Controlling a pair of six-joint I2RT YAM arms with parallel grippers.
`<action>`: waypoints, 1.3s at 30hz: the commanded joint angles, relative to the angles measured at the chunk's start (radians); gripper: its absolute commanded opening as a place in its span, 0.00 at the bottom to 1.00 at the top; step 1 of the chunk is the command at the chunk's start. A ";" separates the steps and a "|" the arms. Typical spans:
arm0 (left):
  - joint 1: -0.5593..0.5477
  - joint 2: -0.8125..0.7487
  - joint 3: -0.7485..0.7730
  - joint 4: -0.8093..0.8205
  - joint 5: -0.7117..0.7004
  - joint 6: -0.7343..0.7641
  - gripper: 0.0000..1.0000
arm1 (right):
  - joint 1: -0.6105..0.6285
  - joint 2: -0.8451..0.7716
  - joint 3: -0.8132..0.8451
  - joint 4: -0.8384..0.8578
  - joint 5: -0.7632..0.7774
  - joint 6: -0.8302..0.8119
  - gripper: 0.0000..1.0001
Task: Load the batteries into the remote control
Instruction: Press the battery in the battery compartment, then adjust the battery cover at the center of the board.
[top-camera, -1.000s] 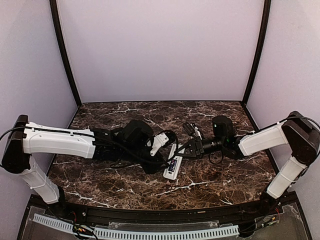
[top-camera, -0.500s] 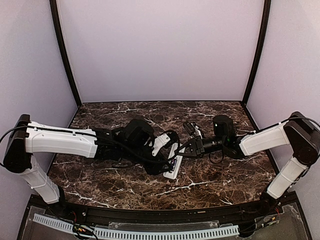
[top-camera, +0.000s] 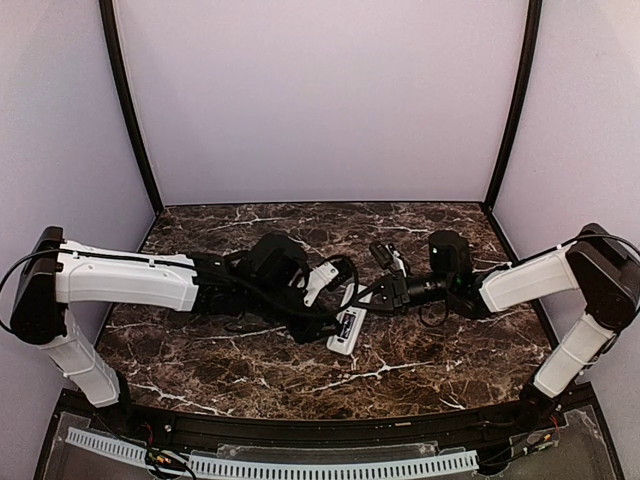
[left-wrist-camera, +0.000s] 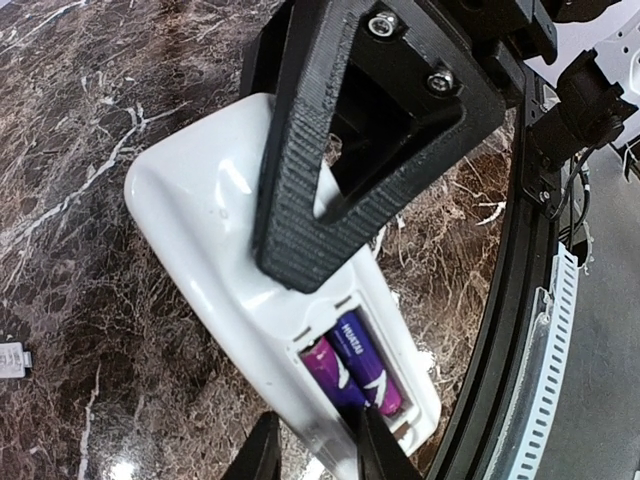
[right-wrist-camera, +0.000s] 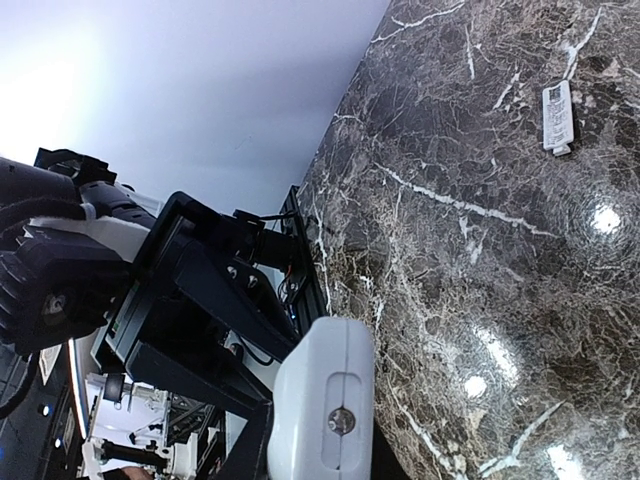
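Observation:
The white remote control (top-camera: 346, 328) is held back-up above the marble between the arms. In the left wrist view its open bay (left-wrist-camera: 300, 300) holds two purple batteries (left-wrist-camera: 358, 368) side by side. My left gripper (left-wrist-camera: 315, 445) is open over the bay's near end. One fingertip (left-wrist-camera: 372, 448) is at the end of a battery and the other (left-wrist-camera: 260, 455) is outside the remote's side wall. My right gripper (right-wrist-camera: 320, 440) is shut on the remote's far end (right-wrist-camera: 325, 400). Its black finger (left-wrist-camera: 350, 150) shows across the remote in the left wrist view.
A small white battery cover (right-wrist-camera: 557, 118) lies loose on the marble away from the remote; it also shows at the left wrist view's edge (left-wrist-camera: 10, 360). The black table rail (left-wrist-camera: 500, 330) runs well clear of the remote. Both arms crowd the table's middle (top-camera: 300, 290).
The left gripper has edged a little to the right over the remote's bay. The right gripper keeps its hold on the remote's end and has barely shifted.

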 joint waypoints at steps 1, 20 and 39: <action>0.006 0.043 0.025 -0.056 -0.036 0.016 0.26 | 0.009 -0.004 -0.003 0.191 -0.089 0.084 0.00; 0.297 0.165 0.302 -0.437 -0.158 0.324 0.69 | -0.204 -0.102 -0.037 -0.204 0.011 -0.221 0.00; 0.283 0.414 0.471 -0.513 -0.509 -0.519 0.80 | -0.229 -0.094 -0.067 -0.203 0.034 -0.247 0.00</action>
